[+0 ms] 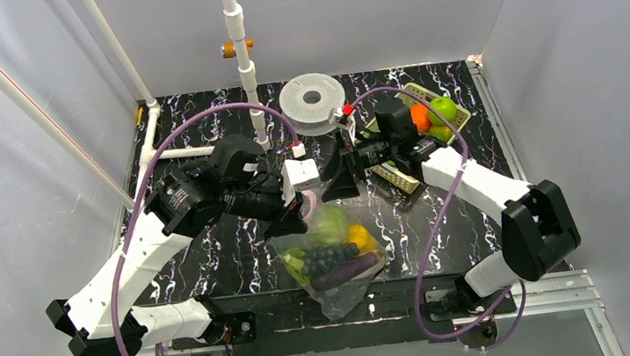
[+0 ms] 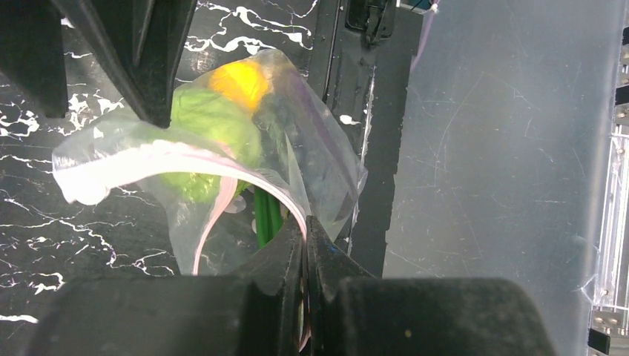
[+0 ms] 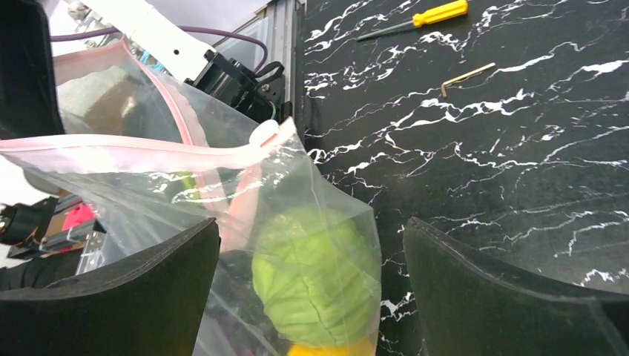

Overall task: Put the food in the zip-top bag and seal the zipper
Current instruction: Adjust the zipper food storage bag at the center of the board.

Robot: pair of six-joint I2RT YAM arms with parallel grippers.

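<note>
The zip-top bag [image 1: 331,260] lies at the table's near middle with the food inside: a pale green round head [image 1: 330,222], a yellow piece [image 1: 359,237], a dark purple eggplant [image 1: 343,272] and green stalks [image 1: 296,264]. My left gripper [image 1: 292,222] is shut on the pink zipper strip [image 2: 245,167] at the bag's mouth [image 2: 305,222], lifting that edge. My right gripper [image 1: 342,175] is open; in its wrist view its jaws [image 3: 311,222] straddle the bag's upper part, with the green head [image 3: 311,278] between them. The zipper [image 3: 141,144] and its white slider [image 3: 265,133] show there.
A yellow-green basket [image 1: 457,120] at the back right holds an orange ball [image 1: 419,117] and a green apple [image 1: 442,110]. A white spool [image 1: 312,100] and a white pipe post [image 1: 245,70] stand at the back. A yellow screwdriver [image 3: 423,16] and a hex key [image 3: 466,74] lie on the table.
</note>
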